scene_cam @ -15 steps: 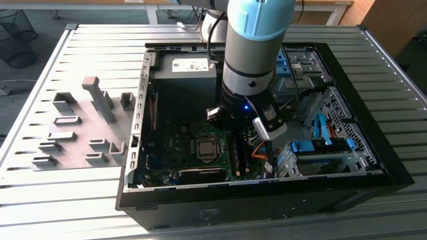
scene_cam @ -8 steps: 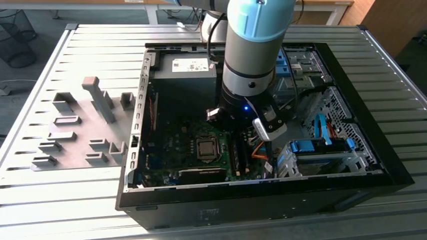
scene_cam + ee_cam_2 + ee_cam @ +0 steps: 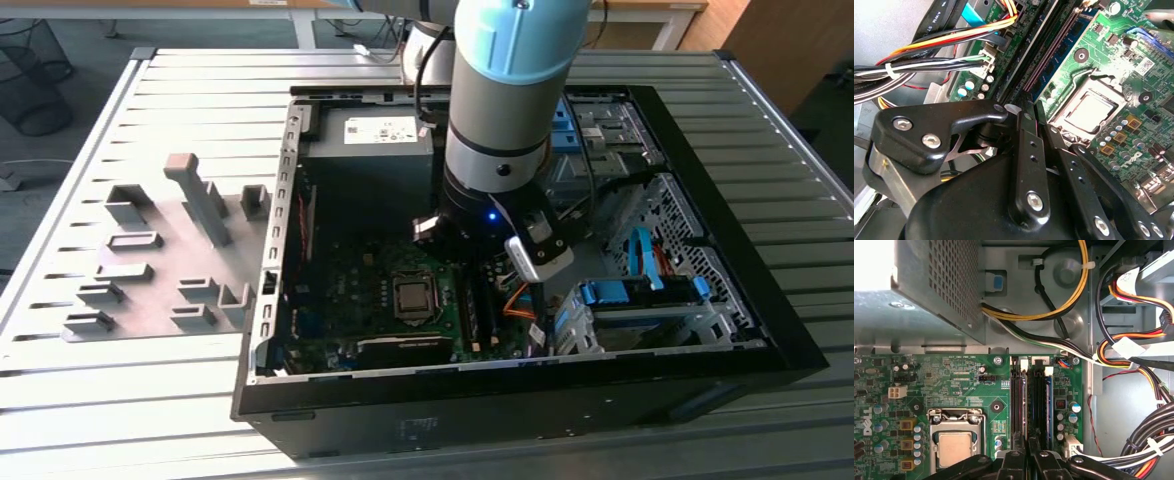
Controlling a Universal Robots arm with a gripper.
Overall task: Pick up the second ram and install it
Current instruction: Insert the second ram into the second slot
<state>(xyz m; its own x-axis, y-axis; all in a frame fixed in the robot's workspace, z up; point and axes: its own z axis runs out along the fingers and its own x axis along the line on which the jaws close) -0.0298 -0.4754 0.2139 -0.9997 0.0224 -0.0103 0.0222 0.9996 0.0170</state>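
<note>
We see the arm reaching down into the open computer case [image 3: 747, 330], which lies on its side on a slatted metal table [image 3: 200, 90]. In the exterior view the gripper [image 3: 470, 262] sits low over the green motherboard [image 3: 350, 290], just beside the memory slots [image 3: 475, 315] on the exterior view's right of the processor socket [image 3: 415, 297].

In the first wrist view we note the black fingers [image 3: 1013, 464] drawn close together directly over the slots [image 3: 1019, 405]. A thin blue stick, the second ram [image 3: 1048, 405], stands on edge in the slot bank beside an already seated module [image 3: 1035, 400]; its end meets a white latch [image 3: 1047, 371]. We cannot tell whether the fingers pinch the stick or merely rest above it, so the grasp remains undetermined.

In the second wrist view the finger linkages [image 3: 1026, 165] crowd the foreground, with the slot rows [image 3: 1051, 47] running away behind them and the socket [image 3: 1090, 111] just to one side. A bundle of orange, yellow and black cables [image 3: 939, 42] lies beyond the slots.

On the table, right beside the case, a grey tray [image 3: 120, 330] carries grey fixture blocks [image 3: 200, 195]. A blue drive bay [image 3: 634, 295] sits in the case corner.
</note>
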